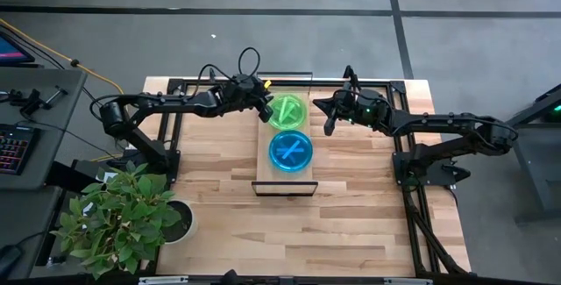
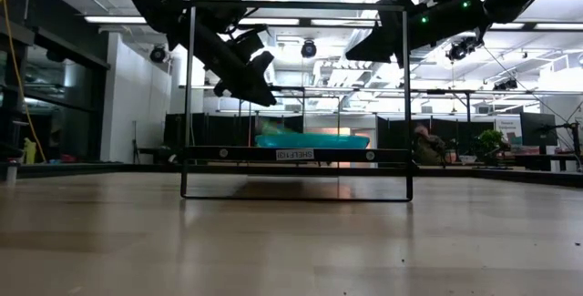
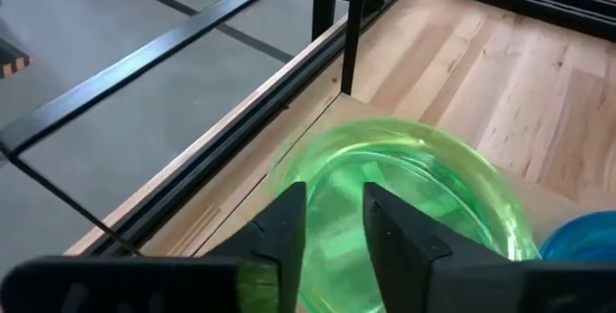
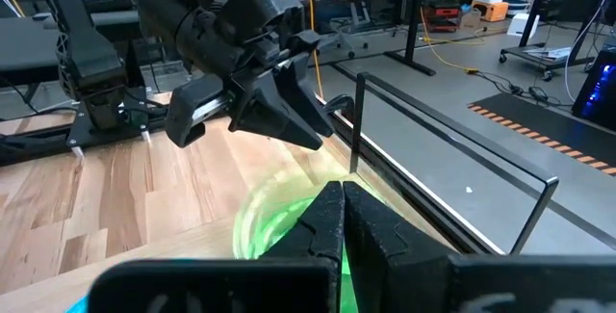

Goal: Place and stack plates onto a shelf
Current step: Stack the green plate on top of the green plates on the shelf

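Note:
The shelf (image 1: 285, 176) is a narrow light-wood board on a dark frame in the middle of the table. Two plates lie flat on it: a yellow-green plate (image 1: 287, 111) at its far end and a cyan-blue plate (image 1: 290, 151) just nearer. My left gripper (image 1: 264, 110) hovers open above the green plate's left rim (image 3: 414, 188), its fingers clear of it. In the low view it (image 2: 258, 82) stands well above the shelf (image 2: 296, 154). My right gripper (image 1: 329, 117) is shut and raised to the right of the green plate (image 4: 274, 221).
Thin dark bars of the shelf frame (image 3: 348, 24) rise at the far end, close beside my left gripper. A potted plant (image 1: 123, 219) stands at the table's near left corner. Bare wood (image 1: 289, 232) lies between the shelf and the near edge.

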